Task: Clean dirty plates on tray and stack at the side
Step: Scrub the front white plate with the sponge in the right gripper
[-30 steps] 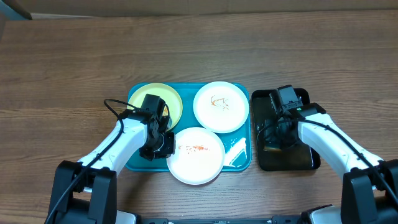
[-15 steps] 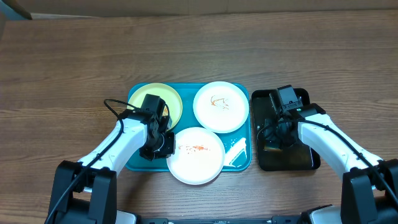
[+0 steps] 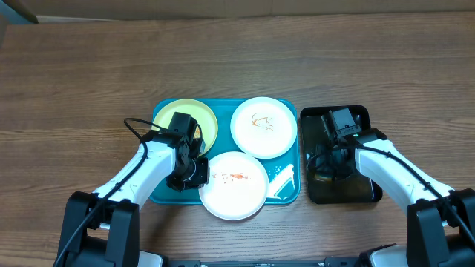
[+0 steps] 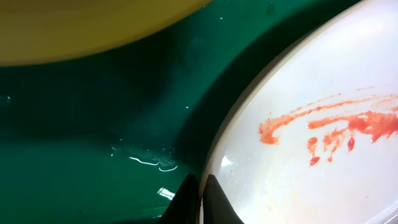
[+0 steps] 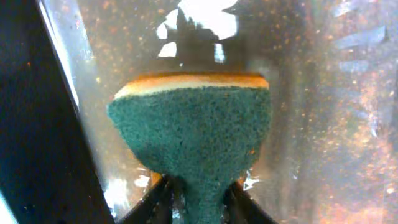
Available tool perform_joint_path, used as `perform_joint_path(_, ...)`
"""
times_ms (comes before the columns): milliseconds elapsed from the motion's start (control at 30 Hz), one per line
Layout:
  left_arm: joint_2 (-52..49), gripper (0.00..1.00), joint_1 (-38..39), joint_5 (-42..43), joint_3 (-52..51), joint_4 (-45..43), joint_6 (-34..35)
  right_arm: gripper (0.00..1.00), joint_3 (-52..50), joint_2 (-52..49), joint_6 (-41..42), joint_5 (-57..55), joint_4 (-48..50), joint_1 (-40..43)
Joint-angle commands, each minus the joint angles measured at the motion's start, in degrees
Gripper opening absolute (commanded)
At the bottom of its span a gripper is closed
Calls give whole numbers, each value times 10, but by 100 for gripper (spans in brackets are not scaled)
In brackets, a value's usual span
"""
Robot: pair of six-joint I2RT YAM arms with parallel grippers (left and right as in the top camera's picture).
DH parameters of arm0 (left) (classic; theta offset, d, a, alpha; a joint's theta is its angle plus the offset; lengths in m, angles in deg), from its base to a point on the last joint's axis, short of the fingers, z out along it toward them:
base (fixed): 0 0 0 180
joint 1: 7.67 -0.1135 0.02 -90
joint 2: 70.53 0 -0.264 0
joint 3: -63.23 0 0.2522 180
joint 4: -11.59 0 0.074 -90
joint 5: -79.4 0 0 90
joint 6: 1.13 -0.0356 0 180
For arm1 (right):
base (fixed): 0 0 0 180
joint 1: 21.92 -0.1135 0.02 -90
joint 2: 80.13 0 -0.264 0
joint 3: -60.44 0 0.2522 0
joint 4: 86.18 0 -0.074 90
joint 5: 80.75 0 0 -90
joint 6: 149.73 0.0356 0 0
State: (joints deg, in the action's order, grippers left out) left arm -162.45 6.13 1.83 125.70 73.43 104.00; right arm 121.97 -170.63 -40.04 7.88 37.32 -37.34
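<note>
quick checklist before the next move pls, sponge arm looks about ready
1. Sponge gripped: ok. The right gripper pinches the green-faced sponge, squeezed narrow between its fingers.
2. Sponge lifted off the black tray: cannot tell. It sits low over the wet floor.
3. Plate steadied: ok. The left gripper is shut on the near white plate at its rim.
4. Dirt exposed: ok. The red-orange smear is uncovered.
5. Path to the plate: probably ok. The black tray's wall and the low rim of the teal tray lie between.
6. Other plates: not ok. The far white plate is smeared, and none is stacked.
</note>
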Motion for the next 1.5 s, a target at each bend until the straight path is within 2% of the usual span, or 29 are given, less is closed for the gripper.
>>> perform_joint_path(0, -7, 4, 3, -5, -7, -1, 18, 6, 2, 0, 1, -1, -7, -3)
perform_joint_path(33, -7, 4, 3, -5, -7, -1, 18, 4, 13, 1, 1, -1, -18, -3)
perform_joint_path(300, -7, 4, 3, -5, -7, -1, 18, 4, 164, 2, -5, 15, -146, -4)
perform_joint_path(400, -7, 4, 3, -5, -7, -3, 18, 4, 213, 2, -52, 114, -181, -16)
perform_joint_path(500, -7, 4, 3, -5, -7, -4, 18, 4, 220, 2, -77, 198, -179, -49)
perform_joint_path(667, -7, 4, 3, -4, -7, -4, 18, 4, 219, 0, -75, 212, -142, -137)
perform_joint_path(767, -7, 4, 3, -4, -7, -4, 18, 4, 217, -2, -32, 203, -88, -204)
perform_joint_path(967, -7, 4, 3, -4, -7, -4, 18, 4, 208, -39, 47, 195, 3, -286)
perform_joint_path(1233, -7, 4, 3, -3, -7, -4, 18, 4, 208, -120, 111, 195, 107, -358)
perform_joint_path(1467, -7, 4, 3, -3, -7, -4, 18, 4, 208, -151, 123, 179, 129, -367)
